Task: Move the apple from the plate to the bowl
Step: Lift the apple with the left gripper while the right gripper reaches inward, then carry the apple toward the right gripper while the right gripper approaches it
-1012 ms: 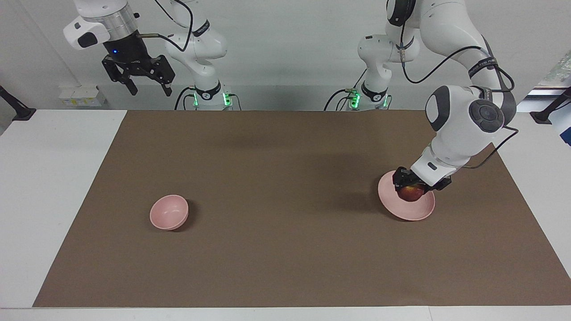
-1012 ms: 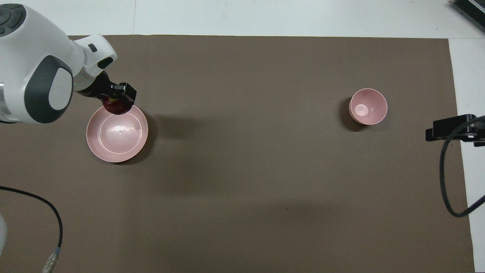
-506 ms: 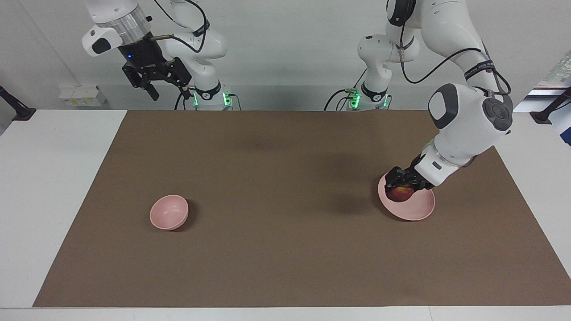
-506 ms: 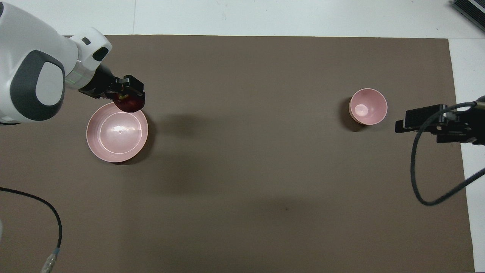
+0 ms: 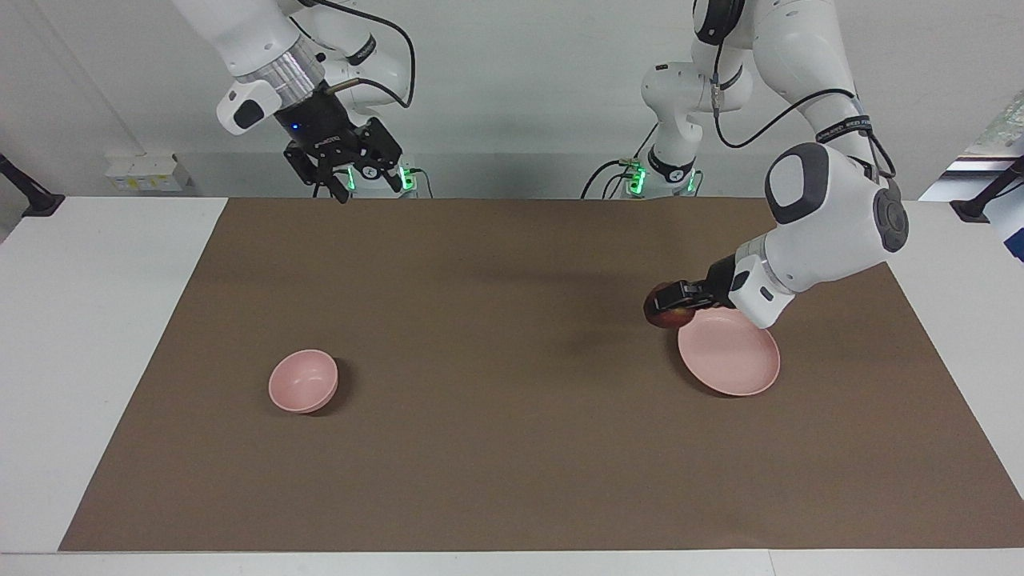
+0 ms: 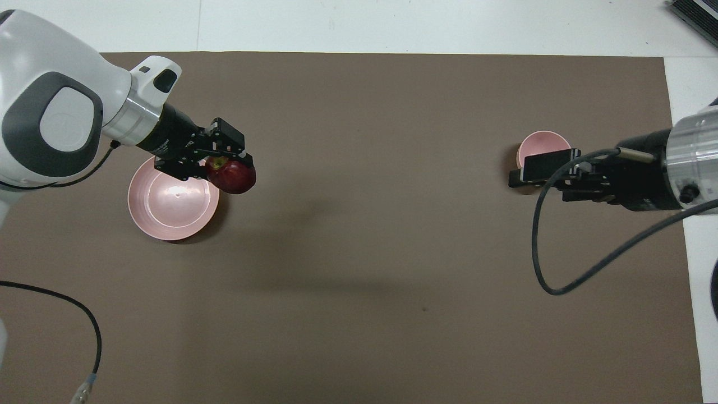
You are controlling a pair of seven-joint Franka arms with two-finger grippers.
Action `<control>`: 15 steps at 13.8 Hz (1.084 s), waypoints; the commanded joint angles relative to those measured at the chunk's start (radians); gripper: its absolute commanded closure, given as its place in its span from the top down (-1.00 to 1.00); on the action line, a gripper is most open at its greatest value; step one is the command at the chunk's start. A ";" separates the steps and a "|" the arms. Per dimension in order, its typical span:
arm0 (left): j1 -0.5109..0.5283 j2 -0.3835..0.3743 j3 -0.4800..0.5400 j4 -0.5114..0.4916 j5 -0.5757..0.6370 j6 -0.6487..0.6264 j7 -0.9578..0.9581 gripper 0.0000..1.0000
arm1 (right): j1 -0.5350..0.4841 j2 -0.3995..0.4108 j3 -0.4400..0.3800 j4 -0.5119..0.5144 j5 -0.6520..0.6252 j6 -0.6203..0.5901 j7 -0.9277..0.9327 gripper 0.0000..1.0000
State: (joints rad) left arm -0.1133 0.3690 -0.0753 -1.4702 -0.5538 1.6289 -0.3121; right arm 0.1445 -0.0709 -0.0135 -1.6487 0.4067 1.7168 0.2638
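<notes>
The dark red apple point(image 5: 666, 318) point(image 6: 234, 178) hangs in the air with my left gripper point(image 5: 670, 302) point(image 6: 224, 161) shut on it, over the rim of the plate on the side toward the right arm's end of the table. The flat pink plate point(image 5: 732, 356) point(image 6: 168, 207) lies bare on the brown mat. The small deep pink bowl point(image 5: 302, 382) point(image 6: 538, 143) stands empty toward the right arm's end. My right gripper point(image 5: 352, 180) point(image 6: 547, 174) hangs open and high up; from overhead it covers part of the bowl.
A brown mat point(image 5: 496, 448) covers most of the white table point(image 5: 96, 336). A black cable point(image 6: 566, 280) loops down from the right arm's wrist. Another cable point(image 6: 84, 314) trails at the left arm's end.
My left gripper has lifted the apple off the plate and carried it toward the right arm's end. The right arm has swung in from the table's end toward the bowl.
</notes>
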 commanded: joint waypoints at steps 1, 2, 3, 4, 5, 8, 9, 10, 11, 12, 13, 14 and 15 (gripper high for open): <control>-0.003 -0.031 -0.015 -0.032 -0.121 -0.035 -0.161 -1.00 | 0.000 -0.033 0.000 -0.088 0.118 0.098 -0.006 1.00; -0.002 -0.031 -0.041 -0.033 -0.165 -0.031 -0.230 -1.00 | 0.000 -0.038 0.001 -0.114 0.150 0.131 -0.009 1.00; -0.003 -0.033 -0.053 -0.041 -0.202 -0.026 -0.292 -1.00 | 0.003 -0.039 0.001 -0.141 0.182 0.170 -0.017 1.00; -0.003 -0.042 -0.069 -0.053 -0.243 -0.026 -0.332 -1.00 | 0.018 -0.041 0.000 -0.158 0.205 0.196 -0.021 1.00; -0.003 -0.051 -0.090 -0.070 -0.291 -0.021 -0.369 -1.00 | 0.023 -0.043 0.000 -0.175 0.224 0.217 -0.037 1.00; -0.005 -0.074 -0.130 -0.117 -0.408 -0.003 -0.459 -1.00 | 0.038 -0.065 0.000 -0.255 0.358 0.295 -0.141 1.00; -0.005 -0.084 -0.136 -0.133 -0.455 0.003 -0.493 -1.00 | 0.049 -0.084 0.000 -0.294 0.392 0.326 -0.185 1.00; -0.011 -0.090 -0.138 -0.143 -0.509 0.011 -0.519 -1.00 | 0.056 -0.113 0.000 -0.334 0.426 0.354 -0.228 1.00; -0.012 -0.091 -0.147 -0.160 -0.561 0.015 -0.539 -1.00 | 0.056 -0.140 0.000 -0.373 0.487 0.363 -0.274 1.00; -0.012 -0.093 -0.159 -0.171 -0.595 0.031 -0.554 -1.00 | 0.055 -0.165 0.000 -0.404 0.542 0.362 -0.325 1.00; -0.012 -0.094 -0.176 -0.179 -0.627 0.055 -0.588 -1.00 | 0.056 -0.185 0.000 -0.428 0.573 0.353 -0.359 1.00; -0.014 -0.093 -0.190 -0.183 -0.673 0.083 -0.629 -1.00 | 0.056 -0.205 0.000 -0.451 0.593 0.348 -0.385 1.00; -0.014 -0.093 -0.204 -0.185 -0.698 0.116 -0.656 -1.00 | 0.060 -0.217 0.000 -0.464 0.612 0.336 -0.423 1.00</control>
State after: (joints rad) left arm -0.1244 0.3138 -0.2620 -1.6075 -1.1879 1.6810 -0.9084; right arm 0.2027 -0.2199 -0.0133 -2.0324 0.9633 2.0474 -0.0800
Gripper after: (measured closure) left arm 0.198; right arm 0.000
